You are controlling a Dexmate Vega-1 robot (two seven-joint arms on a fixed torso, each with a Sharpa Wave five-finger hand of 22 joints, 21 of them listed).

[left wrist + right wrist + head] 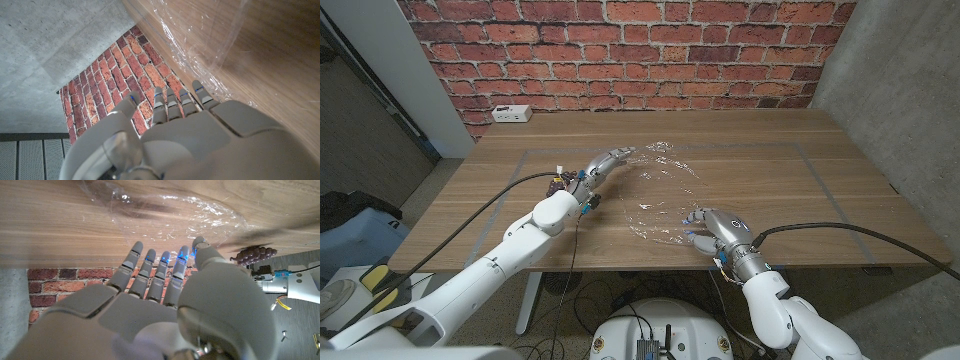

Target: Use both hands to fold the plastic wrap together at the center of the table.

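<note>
Clear crinkled plastic wrap sheet (662, 195) lies spread near centre of wooden table (790, 175). Left hand (603, 166) at sheet's far-left edge, fingers extended toward it, holding nothing. Right hand (713, 228) at sheet's near-right edge, fingers partly curled, tips at wrap; grip cannot be told. White power strip (510, 114) at far-left table corner, below red brick wall (620, 50).
</note>
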